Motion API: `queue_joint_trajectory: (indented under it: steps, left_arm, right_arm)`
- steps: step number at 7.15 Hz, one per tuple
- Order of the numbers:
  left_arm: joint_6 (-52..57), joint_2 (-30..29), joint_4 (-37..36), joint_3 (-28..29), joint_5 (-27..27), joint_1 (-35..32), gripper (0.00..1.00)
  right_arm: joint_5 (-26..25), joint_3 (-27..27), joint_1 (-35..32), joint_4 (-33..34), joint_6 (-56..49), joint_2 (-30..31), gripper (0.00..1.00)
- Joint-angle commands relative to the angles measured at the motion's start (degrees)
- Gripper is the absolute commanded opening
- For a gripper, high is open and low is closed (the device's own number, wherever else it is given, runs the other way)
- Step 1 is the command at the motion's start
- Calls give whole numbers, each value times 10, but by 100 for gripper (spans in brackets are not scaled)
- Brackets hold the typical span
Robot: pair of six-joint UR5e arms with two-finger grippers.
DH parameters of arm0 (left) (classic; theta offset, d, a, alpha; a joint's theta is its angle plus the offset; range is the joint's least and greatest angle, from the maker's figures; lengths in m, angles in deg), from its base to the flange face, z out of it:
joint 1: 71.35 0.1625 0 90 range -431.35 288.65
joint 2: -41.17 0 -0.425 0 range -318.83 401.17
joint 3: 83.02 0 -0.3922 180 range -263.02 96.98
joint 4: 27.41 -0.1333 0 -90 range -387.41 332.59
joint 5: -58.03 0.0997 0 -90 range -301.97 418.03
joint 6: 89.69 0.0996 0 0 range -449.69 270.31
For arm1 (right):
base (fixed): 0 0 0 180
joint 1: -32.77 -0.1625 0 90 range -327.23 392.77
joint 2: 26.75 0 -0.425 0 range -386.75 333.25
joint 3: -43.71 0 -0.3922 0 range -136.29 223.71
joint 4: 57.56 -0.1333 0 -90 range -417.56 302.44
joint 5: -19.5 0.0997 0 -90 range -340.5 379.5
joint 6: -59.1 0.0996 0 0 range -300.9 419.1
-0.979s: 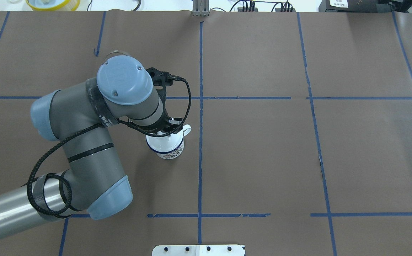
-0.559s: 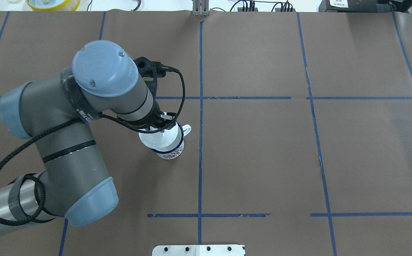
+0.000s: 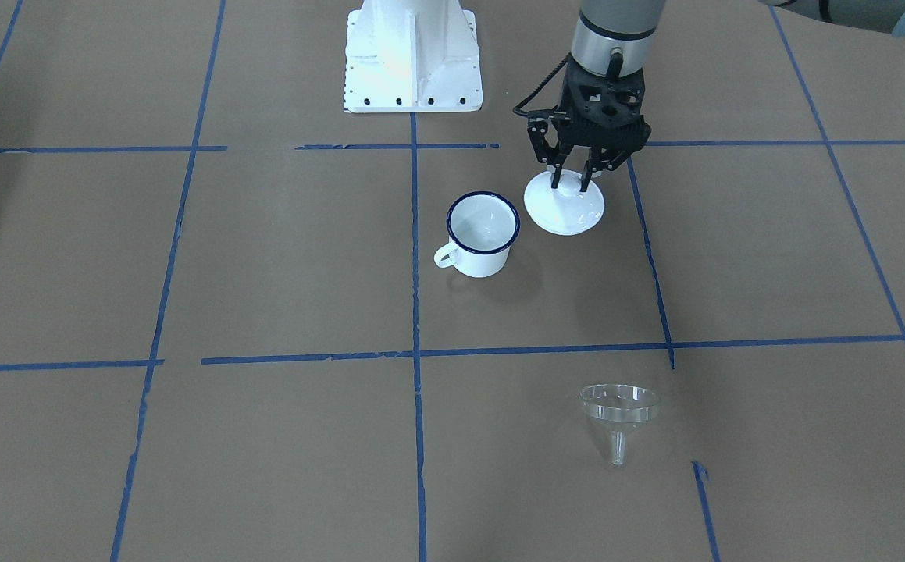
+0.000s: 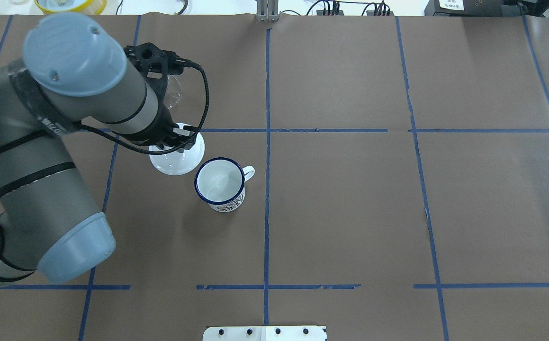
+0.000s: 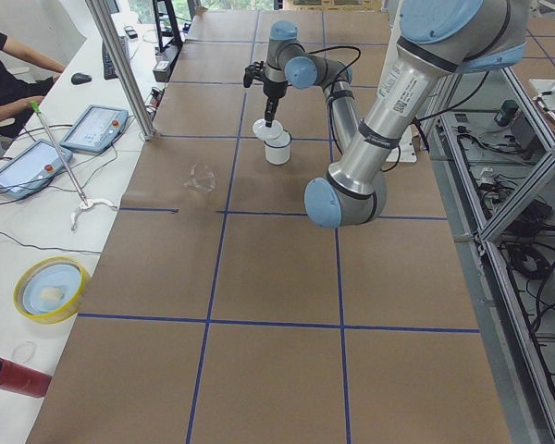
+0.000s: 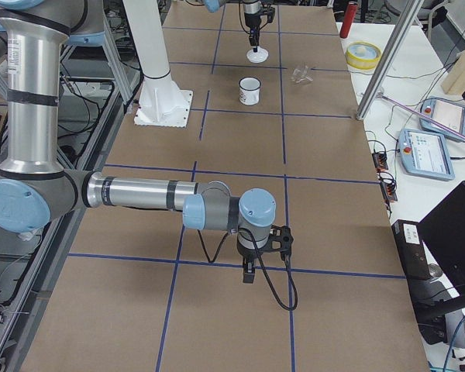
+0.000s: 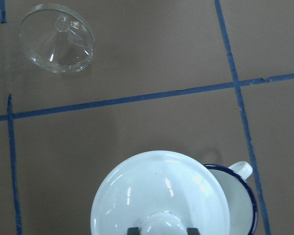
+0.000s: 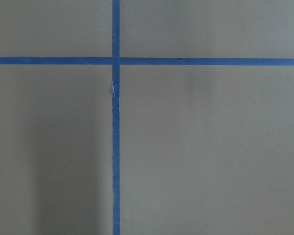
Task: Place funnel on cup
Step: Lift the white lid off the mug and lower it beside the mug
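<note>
The white enamel cup [image 4: 220, 182] with a dark blue rim stands open and upright near the table's middle; it also shows in the front view [image 3: 482, 226]. My left gripper [image 3: 575, 176] is shut on the knob of a round white lid [image 3: 565, 207] and holds it just beside the cup, lifted a little. In the left wrist view the lid [image 7: 161, 196] overlaps the cup's rim [image 7: 245, 196]. The clear funnel [image 3: 620, 410] lies on its side on the table beyond the lid, apart from both; it also shows in the left wrist view [image 7: 56, 38]. My right gripper [image 6: 249, 273] hangs far from these; it is open.
The white robot base plate [image 3: 413, 55] sits at the table's near edge. A yellow-rimmed bowl [image 5: 51, 289], a red cylinder [image 5: 9, 375], tablets and a metal post [image 5: 120, 65] stand on the side bench past the table's far edge.
My left gripper has lifted the white lid off the cup and carried it left and away from the robot. The cup now stands uncovered and has not moved.
</note>
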Motion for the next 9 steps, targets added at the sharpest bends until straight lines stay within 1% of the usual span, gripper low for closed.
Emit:
queue_joint_trajectory:
  steps: [1, 2, 3, 4, 5, 6, 7, 9]
  left_arm:
    - [-4, 98, 111, -2, 0, 2, 0]
    - [-33, 108, 146, 22, 3, 15, 0]
    - [-44, 108, 157, 46, 36, 43, 0]
    - [-46, 108, 193, 85, 55, 51, 0]
    - [-45, 109, 226, 115, 55, 52, 4]
    - [-43, 109, 234, 129, 55, 52, 44]
    - [-39, 109, 235, 128, 56, 52, 99]
    - [-37, 103, 232, 119, 54, 51, 100]
  right_arm:
    - [0, 0, 0, 0, 0, 0, 100]
    - [0, 0, 0, 0, 0, -1, 100]
    - [0, 0, 0, 0, 0, 0, 100]
    - [0, 0, 0, 0, 0, 0, 100]
    - [0, 0, 0, 0, 0, 0, 100]
    - [0, 0, 0, 0, 0, -1, 100]
    - [0, 0, 0, 0, 0, 0, 100]
    - [0, 0, 0, 0, 0, 0, 100]
